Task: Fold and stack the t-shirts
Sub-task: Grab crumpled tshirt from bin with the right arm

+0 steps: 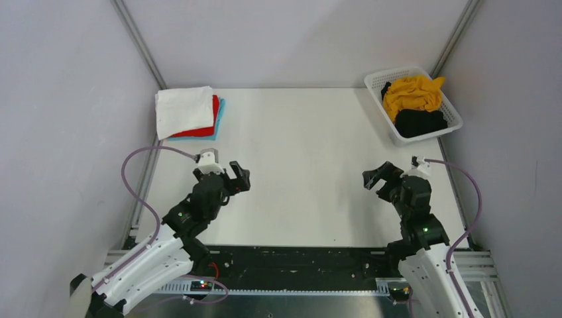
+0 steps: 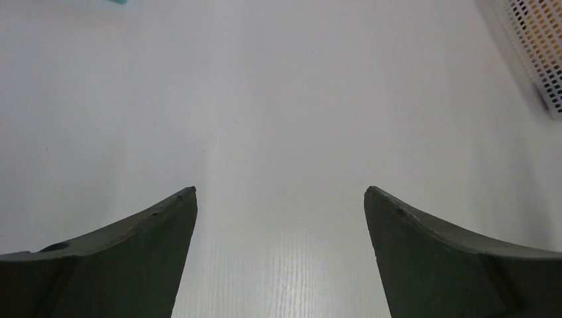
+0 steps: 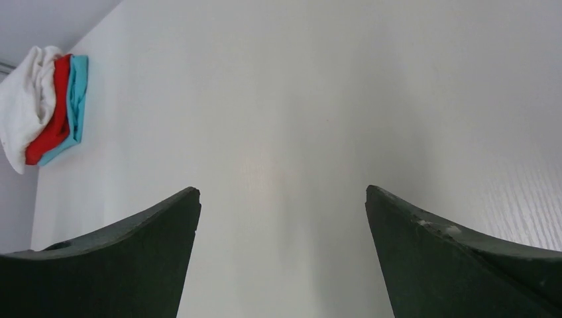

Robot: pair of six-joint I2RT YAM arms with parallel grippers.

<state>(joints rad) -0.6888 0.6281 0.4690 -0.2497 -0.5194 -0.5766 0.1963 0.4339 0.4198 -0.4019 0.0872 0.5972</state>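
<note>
A crumpled mustard-yellow t-shirt (image 1: 413,93) and a black t-shirt (image 1: 420,122) lie in the white lattice basket (image 1: 376,82) at the table's far right. A folded stack sits at the far left: white t-shirt (image 1: 183,109) on top, red (image 1: 213,119) under it, light-blue (image 1: 221,109) at the bottom. The stack also shows in the right wrist view, white (image 3: 23,106), red (image 3: 54,112), light-blue (image 3: 78,99). My left gripper (image 1: 239,175) is open and empty over the bare table near left. My right gripper (image 1: 376,179) is open and empty near right.
The white table (image 1: 298,172) is walled by grey panels on three sides. The basket's corner shows in the left wrist view (image 2: 530,46). A black rail with cables runs along the table's near edge (image 1: 291,262).
</note>
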